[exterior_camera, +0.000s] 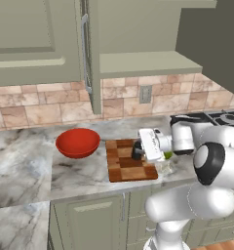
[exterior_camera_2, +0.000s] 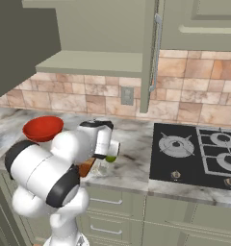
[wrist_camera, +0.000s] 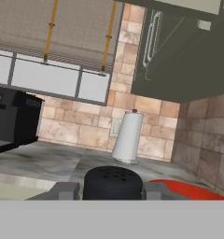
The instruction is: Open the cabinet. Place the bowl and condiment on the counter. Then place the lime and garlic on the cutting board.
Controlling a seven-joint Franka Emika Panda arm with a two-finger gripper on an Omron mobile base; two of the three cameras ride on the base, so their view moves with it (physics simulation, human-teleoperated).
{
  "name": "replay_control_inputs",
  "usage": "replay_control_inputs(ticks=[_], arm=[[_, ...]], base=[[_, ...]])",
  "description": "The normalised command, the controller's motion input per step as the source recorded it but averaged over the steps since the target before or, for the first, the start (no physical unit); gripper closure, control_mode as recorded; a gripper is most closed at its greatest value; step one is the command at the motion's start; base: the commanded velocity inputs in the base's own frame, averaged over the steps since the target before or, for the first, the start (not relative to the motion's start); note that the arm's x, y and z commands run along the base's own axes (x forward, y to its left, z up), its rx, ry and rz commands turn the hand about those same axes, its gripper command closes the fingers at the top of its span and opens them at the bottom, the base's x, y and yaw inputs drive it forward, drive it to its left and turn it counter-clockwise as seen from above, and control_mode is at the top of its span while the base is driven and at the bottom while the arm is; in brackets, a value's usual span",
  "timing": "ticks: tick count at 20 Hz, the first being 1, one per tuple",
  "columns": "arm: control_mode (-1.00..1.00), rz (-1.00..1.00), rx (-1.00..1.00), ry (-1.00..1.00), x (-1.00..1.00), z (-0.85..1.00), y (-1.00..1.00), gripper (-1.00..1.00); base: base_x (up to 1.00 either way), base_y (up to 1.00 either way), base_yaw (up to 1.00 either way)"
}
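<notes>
Marble counter (exterior_camera: 26, 161) with red bowl (exterior_camera: 78, 142), chequered cutting board (exterior_camera: 126, 166).

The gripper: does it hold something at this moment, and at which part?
The gripper holds the small black condiment bottle, with one finger on each side just under its cap, above the cutting board.

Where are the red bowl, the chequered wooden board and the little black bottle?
Red bowl (exterior_camera: 78, 142): left base view, on its inner hollow.
Wooden board (exterior_camera: 123, 163): left base view, on its chequered top, left of the arm.
Black bottle (wrist_camera: 112, 182): hand view, on its dotted cap, between the gripper's fingertips.
</notes>
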Motion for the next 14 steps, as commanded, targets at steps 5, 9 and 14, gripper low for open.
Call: replay_control_inputs(ticks=[5,9,14], arm=[[-1.0,0.0,0.0,0.0,0.28,0.0,0.13,1.0],[-1.0,0.0,0.0,0.0,0.33,-0.01,0.13,1.0],[-1.0,0.0,0.0,0.0,0.4,-0.05,0.08,1.0]], base=[[0.0,0.0,0.0],[0.0,0.0,0.0],[0.0,0.0,0.0]])
